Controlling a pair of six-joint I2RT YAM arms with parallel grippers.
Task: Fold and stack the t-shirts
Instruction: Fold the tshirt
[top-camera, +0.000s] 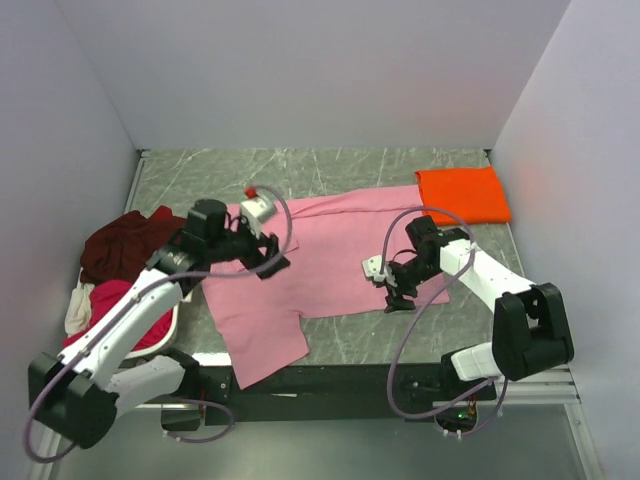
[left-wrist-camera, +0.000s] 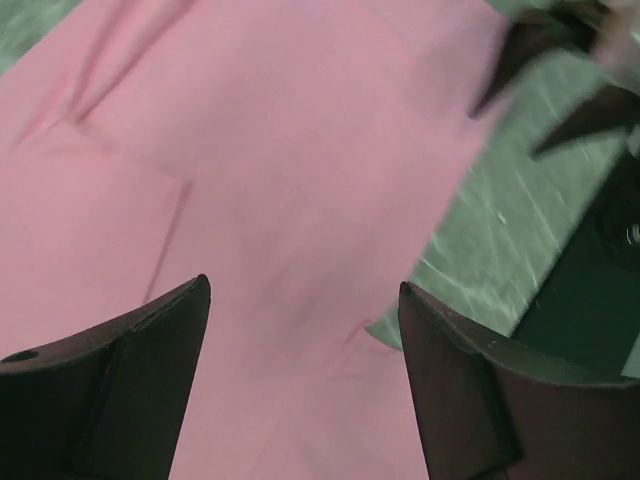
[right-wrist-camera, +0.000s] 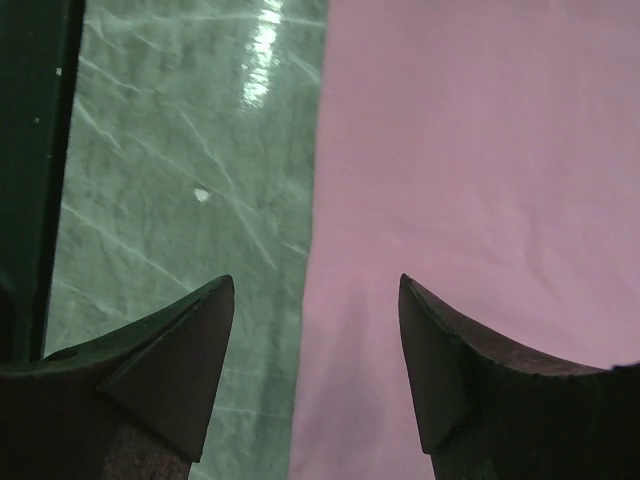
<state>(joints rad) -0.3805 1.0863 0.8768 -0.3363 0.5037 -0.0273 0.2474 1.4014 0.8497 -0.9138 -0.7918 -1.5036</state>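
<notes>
Three t-shirts lie heaped at the left edge of the green marbled table (top-camera: 400, 165): a dark maroon t-shirt (top-camera: 125, 243) on the far side, a magenta-red t-shirt (top-camera: 118, 300) nearer, and a cream t-shirt (top-camera: 77, 308) tucked at the outer side. Just right of the heap, the left gripper (top-camera: 272, 262) hangs over the left part of the light pink t-shirt (top-camera: 325, 255), its fingers spread apart with nothing between them, only pink cloth below. The pink t-shirt lies across the middle of the table, its far side and far sleeve folded in over the body. The right gripper (top-camera: 395, 297) is over the shirt's near right edge, its fingers likewise parted and empty. A folded bright orange t-shirt (top-camera: 462, 194) sits at the far right corner.
</notes>
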